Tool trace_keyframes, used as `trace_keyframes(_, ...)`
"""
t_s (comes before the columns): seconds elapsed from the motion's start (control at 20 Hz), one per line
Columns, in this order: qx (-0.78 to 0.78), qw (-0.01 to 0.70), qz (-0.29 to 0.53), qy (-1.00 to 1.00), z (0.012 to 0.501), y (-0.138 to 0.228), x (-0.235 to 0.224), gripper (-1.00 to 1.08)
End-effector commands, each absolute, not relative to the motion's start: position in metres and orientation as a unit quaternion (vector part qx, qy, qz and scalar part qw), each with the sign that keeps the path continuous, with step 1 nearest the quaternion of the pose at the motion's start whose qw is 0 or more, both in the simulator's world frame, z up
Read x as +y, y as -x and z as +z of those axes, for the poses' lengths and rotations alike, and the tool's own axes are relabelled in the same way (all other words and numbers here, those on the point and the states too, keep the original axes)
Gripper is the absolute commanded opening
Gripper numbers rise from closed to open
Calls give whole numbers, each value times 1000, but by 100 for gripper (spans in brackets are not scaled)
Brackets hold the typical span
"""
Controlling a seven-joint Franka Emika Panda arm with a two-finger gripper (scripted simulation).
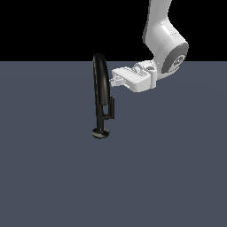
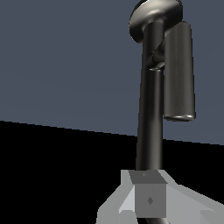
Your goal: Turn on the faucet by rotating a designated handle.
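In the exterior view, a tall, thin, glossy black faucet with an arched spout is standing upright on its small round base on a flat slate-blue floor. A short, flat, dark vertical handle is sitting just beside the lower stem, on the exterior view's right, joined to it by a small stub. The white robot arm is reaching in from the exterior view's right, with its pale gripper lying level and pointing at the upper stem, well above the handle. Whether its fingers are spread or pressed together cannot be told here.

In the wrist view, the faucet is running up from the grey gripper, with the handle hanging alongside the stem, near the round base; one finger block is hiding the stem's near end, and the finger spacing cannot be told.
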State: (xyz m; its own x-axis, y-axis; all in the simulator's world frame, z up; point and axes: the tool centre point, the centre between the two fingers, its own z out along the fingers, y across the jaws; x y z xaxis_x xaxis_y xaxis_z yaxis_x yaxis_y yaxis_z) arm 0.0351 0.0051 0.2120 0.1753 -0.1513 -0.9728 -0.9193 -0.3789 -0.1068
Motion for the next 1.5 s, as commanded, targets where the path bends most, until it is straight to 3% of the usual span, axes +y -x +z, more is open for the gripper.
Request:
trace_keyframes(0.0,418,399,516,633,194,-40,7,-100)
trace_keyframes(0.6,454,434,556,545,144,-48,17,-100)
trace_keyframes(1.45,455,435,557,541,151,-24,13,-100)
